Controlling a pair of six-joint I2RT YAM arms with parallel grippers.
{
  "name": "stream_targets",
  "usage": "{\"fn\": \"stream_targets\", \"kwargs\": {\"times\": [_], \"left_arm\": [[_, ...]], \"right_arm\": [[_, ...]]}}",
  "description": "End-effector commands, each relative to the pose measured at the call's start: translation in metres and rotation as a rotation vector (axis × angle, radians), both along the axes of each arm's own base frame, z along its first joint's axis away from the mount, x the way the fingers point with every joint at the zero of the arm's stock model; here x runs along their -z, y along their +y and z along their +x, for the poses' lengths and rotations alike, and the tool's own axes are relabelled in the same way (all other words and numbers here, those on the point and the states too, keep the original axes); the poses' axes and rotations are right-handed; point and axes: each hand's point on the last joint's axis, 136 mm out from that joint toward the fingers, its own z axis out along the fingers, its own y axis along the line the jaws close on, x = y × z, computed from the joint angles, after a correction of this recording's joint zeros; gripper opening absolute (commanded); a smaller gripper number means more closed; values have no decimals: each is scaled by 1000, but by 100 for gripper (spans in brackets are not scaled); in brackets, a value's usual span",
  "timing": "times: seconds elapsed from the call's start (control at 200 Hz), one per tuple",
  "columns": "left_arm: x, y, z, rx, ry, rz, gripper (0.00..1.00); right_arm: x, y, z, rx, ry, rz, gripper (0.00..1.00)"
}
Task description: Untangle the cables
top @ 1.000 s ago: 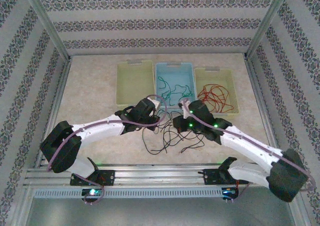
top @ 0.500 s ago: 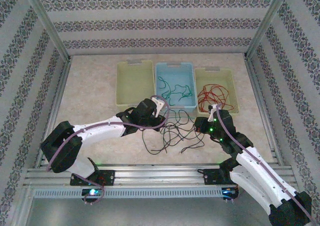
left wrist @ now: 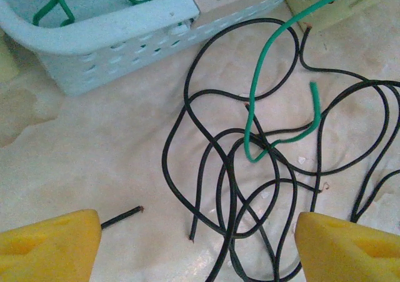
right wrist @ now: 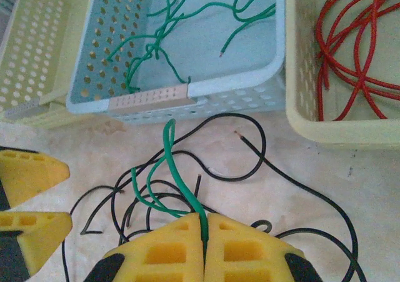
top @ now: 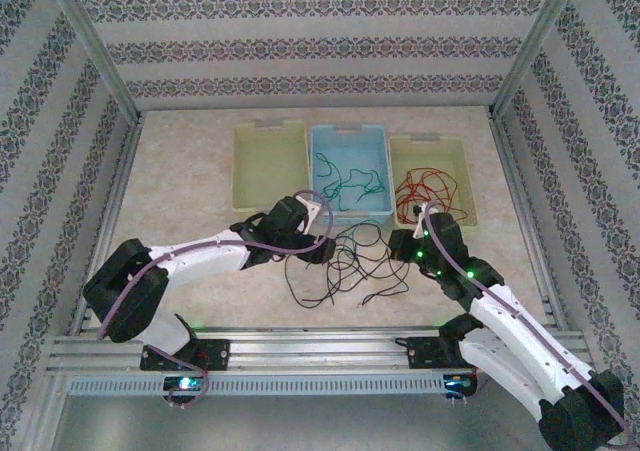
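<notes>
right jaws clamp the green cable [right wrist: 169,138], left jaws agape.

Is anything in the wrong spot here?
Yes. One green wire lies tangled in the black wires on the table, outside the blue basket where the other green wires are. The right end effector pinches it.
</notes>
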Motion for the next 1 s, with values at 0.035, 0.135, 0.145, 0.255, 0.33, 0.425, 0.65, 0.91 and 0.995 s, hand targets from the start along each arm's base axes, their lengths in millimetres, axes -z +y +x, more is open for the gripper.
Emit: {"fn": "stream_targets", "kwargs": {"times": [0.035,0.135,0.145,0.255,0.33,0.425,0.65,0.91,0.995], "left_arm": [[-10,-14,11,22,0,-54,75],[-8,-16,17,6,0,-51,73],[-8,-16,18,4,-1,-50,73],[-3,-17,18,3,9,-49,73],[2,-17,16,11,24,-39,73],[7,-14,15,8,31,-23,73],[-13,-20,1,95,-13,-74,78],[-28,-28,-1,151,-80,-57,82],[-33,-37,3,160,-101,-75,81]], "right_arm": [[-18,6,0,-55,-58,-50,0],[-35,5,2,-59,-108,-85,0],[-36,4,2,-58,-112,-85,0],[-62,5,6,-53,-172,-67,0],[-79,6,10,-46,-208,-52,0],[-99,7,15,-39,-251,-43,0],[-134,9,25,-27,-317,-36,0],[-154,5,29,10,-359,-28,0],[-162,8,27,-13,-376,-21,0]]}}
